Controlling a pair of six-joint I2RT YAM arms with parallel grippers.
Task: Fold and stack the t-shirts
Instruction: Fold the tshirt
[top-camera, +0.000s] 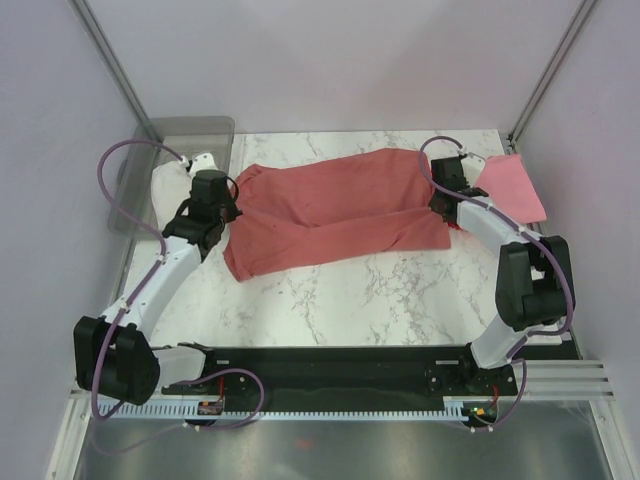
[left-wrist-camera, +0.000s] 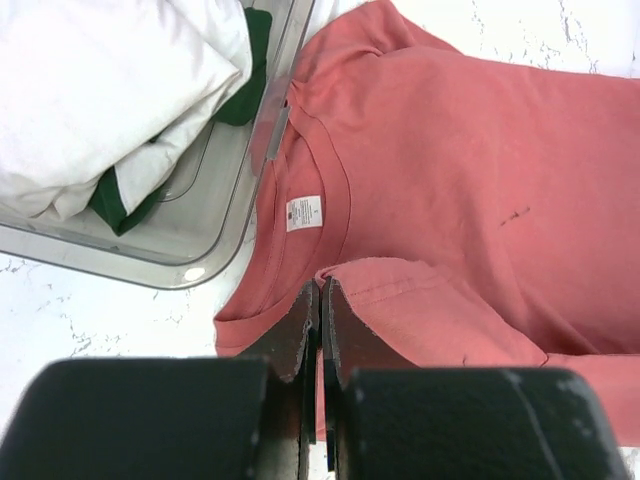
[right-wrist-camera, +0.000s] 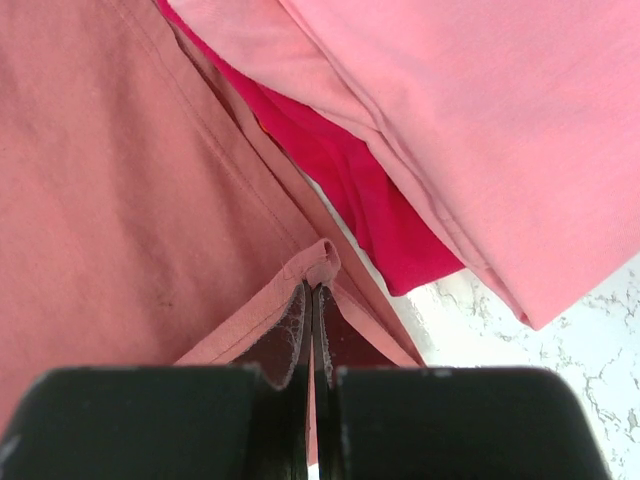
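Claws clamp the salmon-red t-shirt: left claw on a soft hemmed fold beside its collar, right claw on its hem. Beyond, light pink t-shirt overlies bright red t-shirt at the edge of the marble surface.

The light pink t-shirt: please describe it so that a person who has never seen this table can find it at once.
Look at the white marble table and go to its far right corner. There the light pink t-shirt lies folded on a bright red t-shirt. It is much paler than the dusty salmon-red t-shirt spread across the middle.
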